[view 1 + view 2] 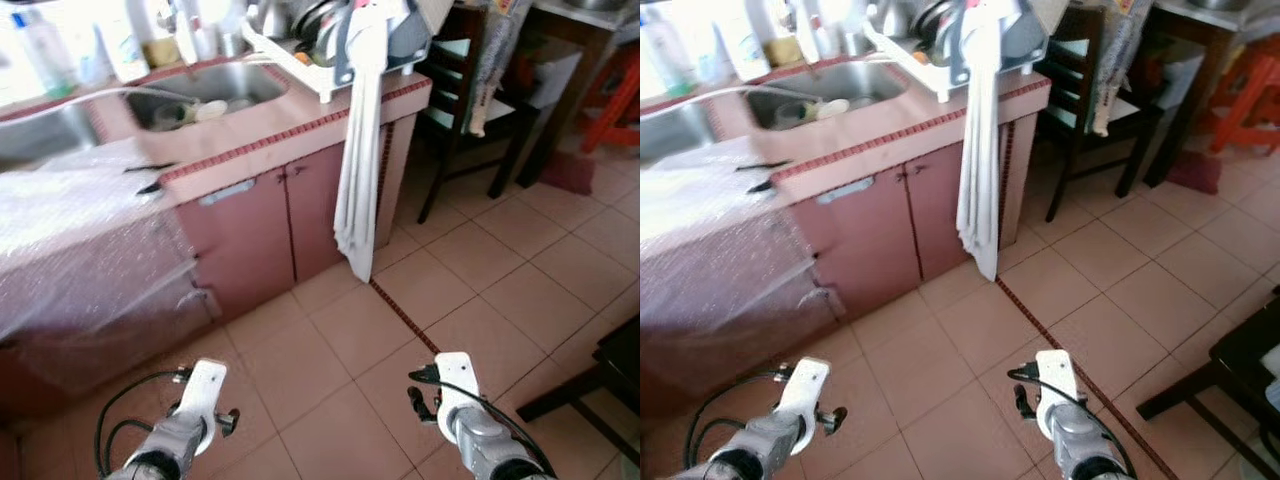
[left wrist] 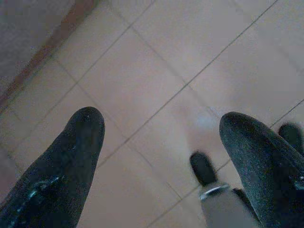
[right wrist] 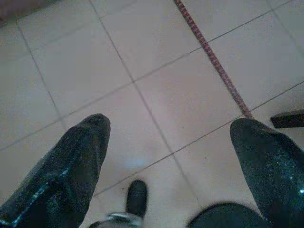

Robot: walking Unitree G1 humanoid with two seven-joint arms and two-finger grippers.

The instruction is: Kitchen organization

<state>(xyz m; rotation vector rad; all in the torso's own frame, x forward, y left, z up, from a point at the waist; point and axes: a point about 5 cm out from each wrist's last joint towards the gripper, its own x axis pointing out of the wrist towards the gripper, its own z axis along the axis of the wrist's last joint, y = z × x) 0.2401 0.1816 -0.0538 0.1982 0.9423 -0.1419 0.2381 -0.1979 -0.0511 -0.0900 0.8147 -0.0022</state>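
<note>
A pink tiled counter (image 1: 300, 125) stands ahead on my left, with a steel sink (image 1: 255, 82) that holds a few dishes. On the counter's right end sits a white dish rack (image 1: 300, 62) full of crockery. A long white towel (image 1: 358, 170) hangs from it down the cabinet front. Bottles (image 1: 45, 50) line the back of the counter. Both arms hang low over the floor tiles. My left gripper (image 2: 161, 123) is open with only tile between its fingers, and my right gripper (image 3: 171, 126) is open the same way.
Bubble wrap (image 1: 80, 230) drapes the counter's left part and front. A dark wooden chair (image 1: 465, 90) stands right of the counter, a red stool (image 1: 615, 90) beyond it. Dark furniture (image 1: 610, 370) juts in at lower right. Open tiled floor (image 1: 400, 300) lies ahead.
</note>
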